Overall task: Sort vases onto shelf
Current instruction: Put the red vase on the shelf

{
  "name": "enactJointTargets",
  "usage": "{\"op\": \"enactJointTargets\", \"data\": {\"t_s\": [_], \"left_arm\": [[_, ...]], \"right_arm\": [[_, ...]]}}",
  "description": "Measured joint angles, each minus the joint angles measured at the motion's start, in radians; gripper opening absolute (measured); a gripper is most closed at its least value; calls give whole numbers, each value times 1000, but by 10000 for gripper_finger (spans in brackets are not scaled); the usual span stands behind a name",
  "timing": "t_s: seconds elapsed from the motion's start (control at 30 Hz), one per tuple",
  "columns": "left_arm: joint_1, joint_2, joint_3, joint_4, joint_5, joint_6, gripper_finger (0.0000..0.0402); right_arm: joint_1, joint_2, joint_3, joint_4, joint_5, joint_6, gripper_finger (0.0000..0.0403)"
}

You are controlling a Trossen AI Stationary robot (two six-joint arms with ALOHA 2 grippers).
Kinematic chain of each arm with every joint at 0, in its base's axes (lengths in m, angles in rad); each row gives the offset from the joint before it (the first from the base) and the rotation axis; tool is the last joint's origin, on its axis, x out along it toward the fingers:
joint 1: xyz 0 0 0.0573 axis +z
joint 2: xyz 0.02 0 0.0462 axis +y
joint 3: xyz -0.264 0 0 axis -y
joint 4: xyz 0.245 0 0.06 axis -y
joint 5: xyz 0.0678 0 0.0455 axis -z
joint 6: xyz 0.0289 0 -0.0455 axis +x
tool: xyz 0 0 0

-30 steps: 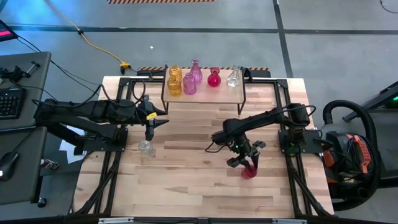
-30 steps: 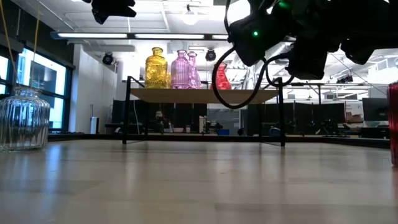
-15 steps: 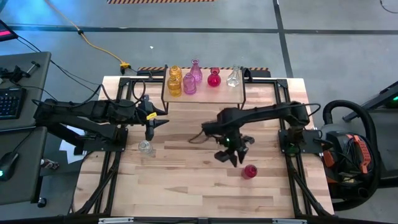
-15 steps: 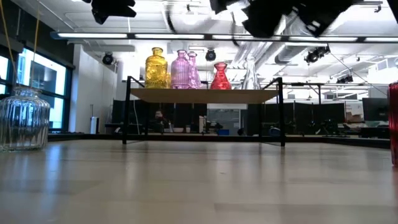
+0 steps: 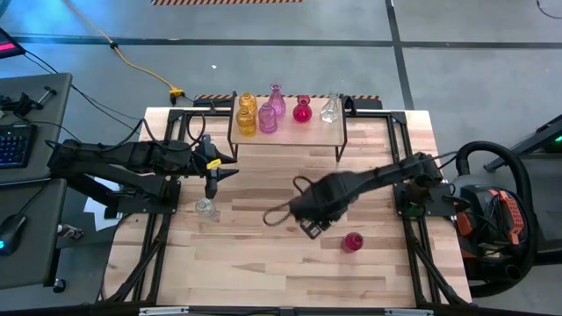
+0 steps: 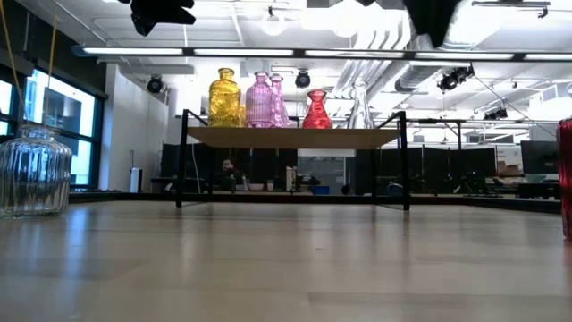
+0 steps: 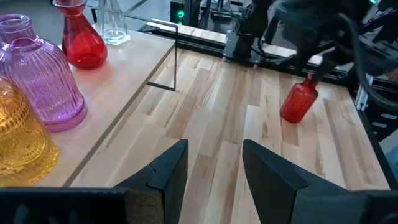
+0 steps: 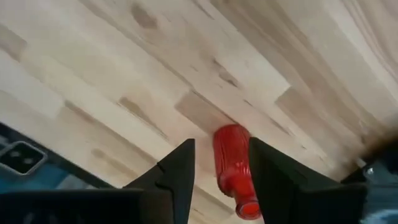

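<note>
On the shelf stand two yellow vases, two pink vases, one red vase and one clear vase. A second red vase stands on its base on the table, right of middle, and also shows in the right wrist view. A ribbed clear vase stands on the table at left. My right gripper hangs open, left of the red vase and apart from it. My left gripper waits open, above and beyond the clear vase.
The shelf stands at the table's far edge, its black legs coming down to the table top. Bare wood lies between the two table vases and along the near edge. Black arm frames run down both sides of the table.
My right gripper has left the red vase on the table: it rose, then moved toward the table's left, and turned about. The red vase stands where it stood.
</note>
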Motion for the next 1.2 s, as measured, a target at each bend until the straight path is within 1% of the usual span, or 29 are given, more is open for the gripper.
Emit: {"op": "enactJointTargets", "data": {"t_s": [0.07, 0.2, 0.33, 0.43, 0.63, 0.8, 0.87, 1.0, 1.07, 1.2], "left_arm": [[0, 0, 0, 0, 0, 0, 145], [0, 0, 0, 0, 0, 0, 145], [0, 0, 0, 0, 0, 0, 145], [0, 0, 0, 0, 11, 1, 145], [0, 0, 0, 0, 28, 0, 145], [0, 0, 0, 0, 27, 0, 145], [0, 0, 0, 0, 27, -1, 145], [0, 0, 0, 0, 27, -15, 145], [0, 0, 0, 0, 27, -20, 145], [0, 0, 0, 0, 27, -27, 145]], "right_arm": [[32, 0, -24, 0, 23, 51, 131], [85, 0, -77, -1, 29, 157, 131], [116, -1, -103, -2, -4, 270, 131], [146, -9, -113, -1, -7, 351, 131], [210, -58, -166, -1, 1, 509, 131], [247, -130, -268, 6, 3, 637, 131], [258, -164, -310, 39, 5, 674, 131], [269, -227, -385, 178, 45, 696, 131], [269, -248, -431, 191, 47, 723, 131], [270, -262, -491, 199, 16, 763, 131]]}}
